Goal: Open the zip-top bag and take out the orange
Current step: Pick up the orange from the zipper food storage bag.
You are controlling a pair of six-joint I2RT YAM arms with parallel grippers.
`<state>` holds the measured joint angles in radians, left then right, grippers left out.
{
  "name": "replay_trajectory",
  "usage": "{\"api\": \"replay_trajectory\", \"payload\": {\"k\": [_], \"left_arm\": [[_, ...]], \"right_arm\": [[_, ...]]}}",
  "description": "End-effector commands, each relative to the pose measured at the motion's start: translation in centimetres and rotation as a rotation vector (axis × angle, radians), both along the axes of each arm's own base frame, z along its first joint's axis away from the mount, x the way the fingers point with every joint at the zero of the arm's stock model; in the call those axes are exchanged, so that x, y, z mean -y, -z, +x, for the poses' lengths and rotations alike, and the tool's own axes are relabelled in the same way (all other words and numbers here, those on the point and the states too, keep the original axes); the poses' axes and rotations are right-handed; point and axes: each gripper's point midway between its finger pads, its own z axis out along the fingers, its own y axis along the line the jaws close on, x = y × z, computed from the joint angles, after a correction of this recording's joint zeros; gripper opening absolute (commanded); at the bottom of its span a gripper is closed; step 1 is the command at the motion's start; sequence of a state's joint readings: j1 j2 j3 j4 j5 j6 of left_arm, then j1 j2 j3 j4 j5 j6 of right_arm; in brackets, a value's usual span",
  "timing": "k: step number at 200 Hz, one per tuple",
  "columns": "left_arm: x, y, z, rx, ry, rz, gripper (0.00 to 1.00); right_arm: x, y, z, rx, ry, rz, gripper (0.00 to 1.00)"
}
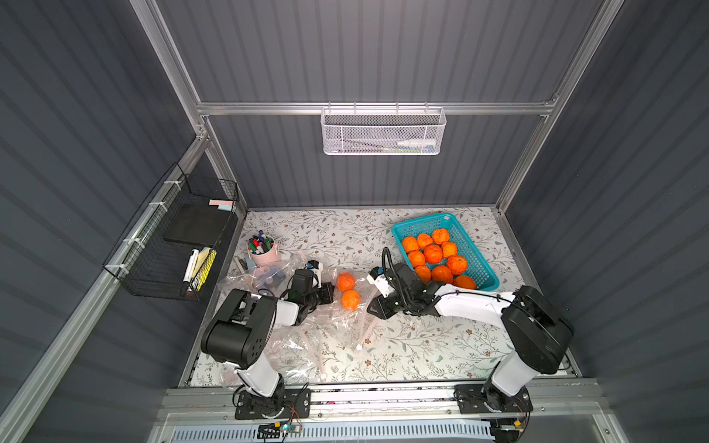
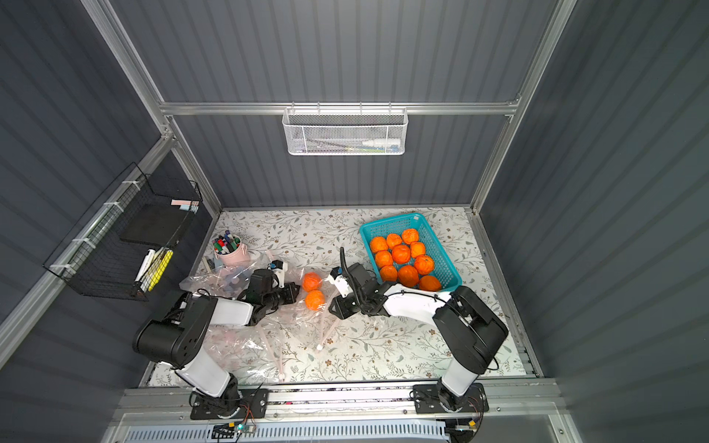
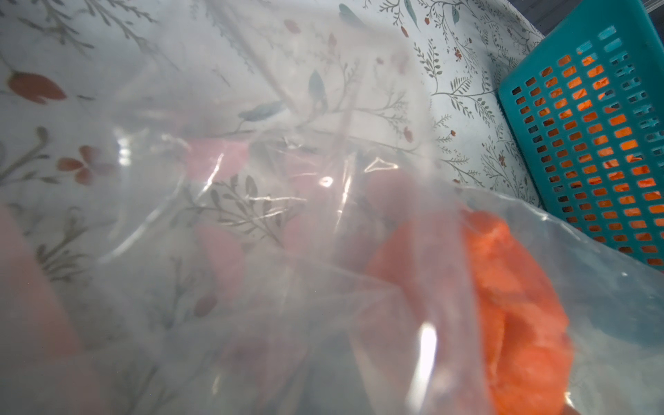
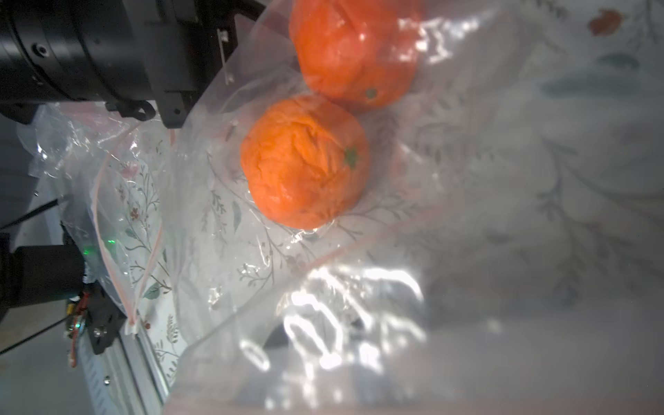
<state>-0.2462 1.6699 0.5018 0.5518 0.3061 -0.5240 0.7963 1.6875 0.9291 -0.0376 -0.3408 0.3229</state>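
In both top views the clear zip-top bag (image 1: 347,320) lies crumpled at lower centre, between the arms, with two oranges (image 1: 350,299) in or under its film. The left gripper (image 1: 328,293) is closed at the bag's left edge; whether film sits between its jaws I cannot tell. The right gripper (image 1: 371,307) meets the right edge, and I cannot tell its state. A teal basket (image 1: 422,221) stands at upper right.

Left wrist: film fills the frame, with an orange blurred at lower right.

Right wrist: the nearer orange (image 4: 303,161), at centre, looks wrinkled, so it is likely soft and light. The film looks thin and slippery. The best hold, I judge, is the pink zip strip (image 4: 132,321), one lip per gripper.
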Motion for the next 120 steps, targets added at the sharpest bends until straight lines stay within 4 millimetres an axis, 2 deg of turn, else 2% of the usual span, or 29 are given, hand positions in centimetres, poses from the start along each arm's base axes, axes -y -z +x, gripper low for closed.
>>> {"api": "replay_trajectory", "payload": {"k": [1, 16, 55, 120], "left_arm": [[-1.2, 5.3, -4.7, -0.232, 0.004, 0.079, 0.0], [-1.3, 5.3, -4.7, -0.232, 0.002, 0.081, 0.0], [-1.3, 5.2, -4.8, -0.23, -0.003, 0.079, 0.0], [-1.4, 5.2, -4.8, -0.231, -0.007, 0.081, 0.0]], "right_arm": [[-1.4, -0.8, 2.5, 0.074, 0.023, 0.008, 0.43], [-2.3, -0.7, 3.0, 0.079, 0.006, -0.003, 0.45], [-3.5, -1.3, 4.5, 0.128, -0.007, -0.01, 0.6], [-5.1, -1.7, 5.5, 0.134, -0.029, 0.0, 0.71]]}}
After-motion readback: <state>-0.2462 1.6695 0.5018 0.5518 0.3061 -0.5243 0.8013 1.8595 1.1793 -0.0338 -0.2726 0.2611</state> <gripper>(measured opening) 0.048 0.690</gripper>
